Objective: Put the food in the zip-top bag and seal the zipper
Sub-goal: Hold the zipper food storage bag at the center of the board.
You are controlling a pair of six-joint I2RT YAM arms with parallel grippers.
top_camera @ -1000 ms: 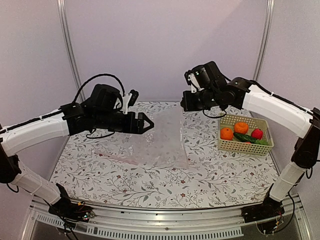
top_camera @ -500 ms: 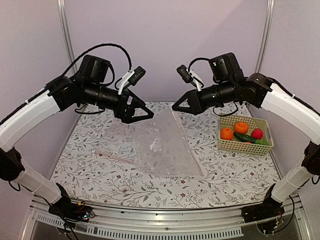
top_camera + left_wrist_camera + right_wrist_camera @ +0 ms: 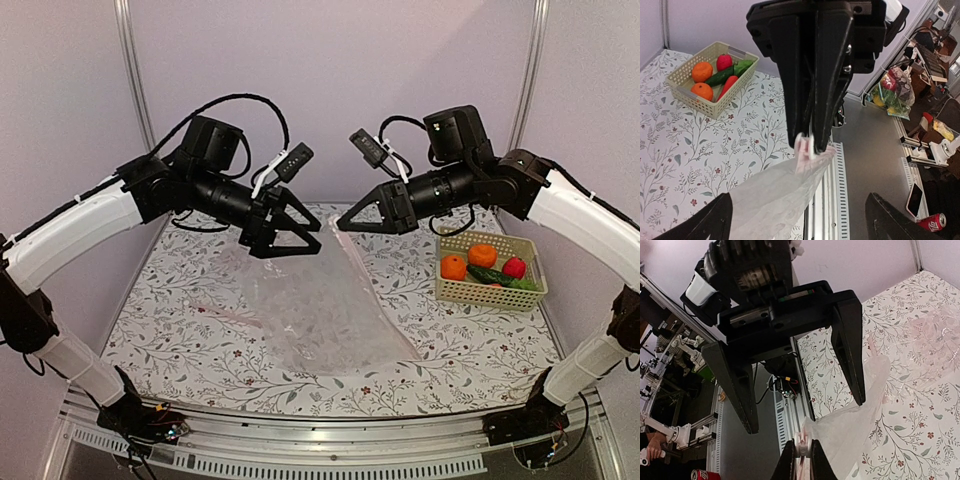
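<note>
Against lilac walls (image 3: 330,80), floral tabletop (image 3: 180,340), clear bag (image 3: 320,300)

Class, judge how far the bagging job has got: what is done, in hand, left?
Done: the right tool pinches the zip-top bag by its edge, holding it raised. In hand: the open left tool faces that edge. Left: all the food sits in the basket; sealing too.

Overhead camera spans the flower-printed white counter (image 3: 460,370); left wrist closely faces the right hand (image 3: 810,146), right wrist the left hand (image 3: 806,414).
</note>
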